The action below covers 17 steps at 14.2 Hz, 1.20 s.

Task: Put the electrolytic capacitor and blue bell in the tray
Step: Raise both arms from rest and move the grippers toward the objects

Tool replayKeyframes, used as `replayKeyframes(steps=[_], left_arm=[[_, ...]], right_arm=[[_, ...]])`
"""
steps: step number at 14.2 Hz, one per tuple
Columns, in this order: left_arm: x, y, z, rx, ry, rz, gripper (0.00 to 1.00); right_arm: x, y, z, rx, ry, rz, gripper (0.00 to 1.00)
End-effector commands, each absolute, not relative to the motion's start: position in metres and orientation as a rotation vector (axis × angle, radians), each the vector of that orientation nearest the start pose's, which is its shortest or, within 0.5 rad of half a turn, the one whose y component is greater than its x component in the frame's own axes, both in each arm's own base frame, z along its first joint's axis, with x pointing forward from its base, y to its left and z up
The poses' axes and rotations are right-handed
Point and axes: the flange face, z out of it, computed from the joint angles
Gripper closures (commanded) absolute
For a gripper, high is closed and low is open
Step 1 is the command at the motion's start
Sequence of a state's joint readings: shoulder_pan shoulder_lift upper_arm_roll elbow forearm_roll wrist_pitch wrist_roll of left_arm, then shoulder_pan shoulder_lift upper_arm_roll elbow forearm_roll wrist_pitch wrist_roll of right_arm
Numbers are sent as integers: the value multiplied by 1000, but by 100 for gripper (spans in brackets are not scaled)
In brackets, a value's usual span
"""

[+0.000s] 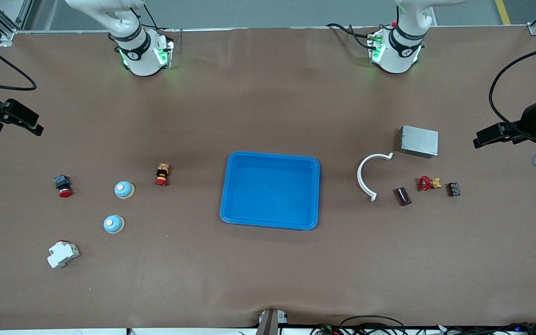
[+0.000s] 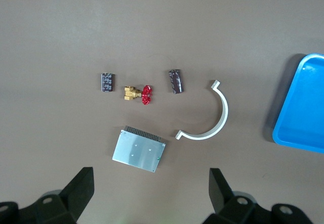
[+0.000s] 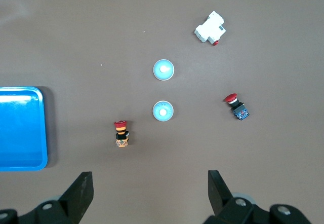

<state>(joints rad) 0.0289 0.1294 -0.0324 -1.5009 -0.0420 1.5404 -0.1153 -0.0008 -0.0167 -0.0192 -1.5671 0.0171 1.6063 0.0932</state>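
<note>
The bright blue tray (image 1: pixel 270 222) lies empty at mid-table; its edge also shows in the left wrist view (image 2: pixel 302 107) and the right wrist view (image 3: pixel 20 127). Two blue bells (image 1: pixel 124 190) (image 1: pixel 114 224) sit toward the right arm's end and show in the right wrist view (image 3: pixel 163 70) (image 3: pixel 163 111). Two dark cylindrical capacitors (image 1: pixel 403 196) (image 1: pixel 454 189) lie toward the left arm's end and show in the left wrist view (image 2: pixel 175 81) (image 2: pixel 107 81). My left gripper (image 1: pixel 491 134) (image 2: pixel 151 188) is open and empty, high over the table beside the grey box. My right gripper (image 1: pixel 19 120) (image 3: pixel 149 191) is open and empty, high over the right arm's end.
A grey metal box (image 1: pixel 419 141), a white curved piece (image 1: pixel 365 188) and a red-handled brass valve (image 1: pixel 428 183) lie by the capacitors. A red stop button (image 1: pixel 162 174), a red push button (image 1: pixel 63 185) and a white breaker (image 1: pixel 62 254) lie near the bells.
</note>
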Motion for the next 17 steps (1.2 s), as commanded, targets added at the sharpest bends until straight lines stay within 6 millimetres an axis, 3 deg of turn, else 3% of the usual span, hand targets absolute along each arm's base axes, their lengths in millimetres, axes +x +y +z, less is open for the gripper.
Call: replayKeyframes(steps=[1,9,15,17], left_arm=[[588,-6,581,-3178,-146,130,0],[590,0,578,-3176,-163,135,0],[604,39,539,-3168,-272,238,0],[609,59,517,-3159,-321,293,0]], right_arm=[[544,-8,642,-3116,197,-107,0],[544,-8,641,-3116,199,-104,0],[544,-7,639,-3115,197,-97,0],[544,-8,636,-3117,199,-88,0]])
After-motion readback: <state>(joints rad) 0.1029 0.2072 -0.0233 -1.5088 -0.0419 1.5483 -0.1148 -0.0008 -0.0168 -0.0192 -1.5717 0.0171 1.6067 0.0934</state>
